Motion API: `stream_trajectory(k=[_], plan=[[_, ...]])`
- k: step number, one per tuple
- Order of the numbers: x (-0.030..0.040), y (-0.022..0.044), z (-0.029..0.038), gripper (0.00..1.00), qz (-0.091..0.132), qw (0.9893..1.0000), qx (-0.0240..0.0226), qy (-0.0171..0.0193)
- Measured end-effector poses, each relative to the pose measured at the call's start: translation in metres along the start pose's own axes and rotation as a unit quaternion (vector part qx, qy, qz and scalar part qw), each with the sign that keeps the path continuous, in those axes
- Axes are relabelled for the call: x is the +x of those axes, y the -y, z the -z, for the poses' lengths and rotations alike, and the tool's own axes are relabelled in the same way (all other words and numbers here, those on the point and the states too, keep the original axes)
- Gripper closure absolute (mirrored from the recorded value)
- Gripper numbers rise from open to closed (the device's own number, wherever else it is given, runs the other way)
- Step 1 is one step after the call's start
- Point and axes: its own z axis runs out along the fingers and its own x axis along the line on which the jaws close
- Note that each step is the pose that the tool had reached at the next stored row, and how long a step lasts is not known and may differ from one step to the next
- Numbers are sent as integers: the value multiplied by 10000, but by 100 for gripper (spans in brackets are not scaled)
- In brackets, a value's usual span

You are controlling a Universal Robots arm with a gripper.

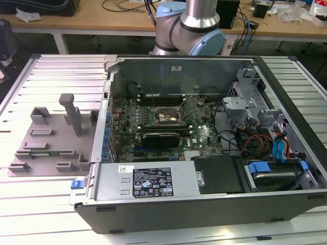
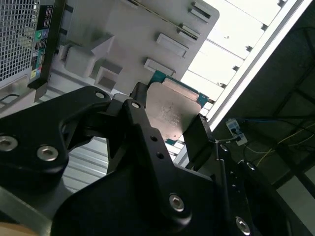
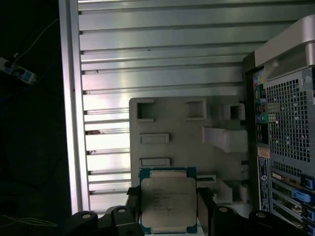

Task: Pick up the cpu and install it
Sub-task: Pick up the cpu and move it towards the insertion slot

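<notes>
First wrist view: cpu (image 3: 168, 203), slatted tbl (image 3: 162, 49)

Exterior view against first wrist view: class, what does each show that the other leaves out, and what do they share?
Exterior view: the motherboard, its dark socket frame, a long black card and the arm. First wrist view: the cpu clamped in the gripper, and a perforated rear panel. Shared: the grey moulded tray, the slatted table and the computer case.

Silver arm (image 1: 200, 14), pale blue joint caps (image 1: 167, 10), black screwed fingers (image 2: 147, 132)
</notes>
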Motion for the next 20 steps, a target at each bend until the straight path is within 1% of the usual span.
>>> stream_trajectory(k=[2, 4, 5, 6, 7, 8, 12, 20], plan=[[-17, -1, 0, 45, 0, 10000, 0, 0], [-52, -3, -1, 45, 0, 10000, 0, 0], [-80, -5, -2, 45, 0, 10000, 0, 0], [-145, -9, -3, 45, 0, 10000, 0, 0], [-193, -12, -4, 45, 0, 10000, 0, 0], [-211, -13, -4, 45, 0, 10000, 0, 0], [-266, -16, -5, 45, 0, 10000, 0, 0], [-333, -20, -6, 45, 0, 10000, 0, 0]])
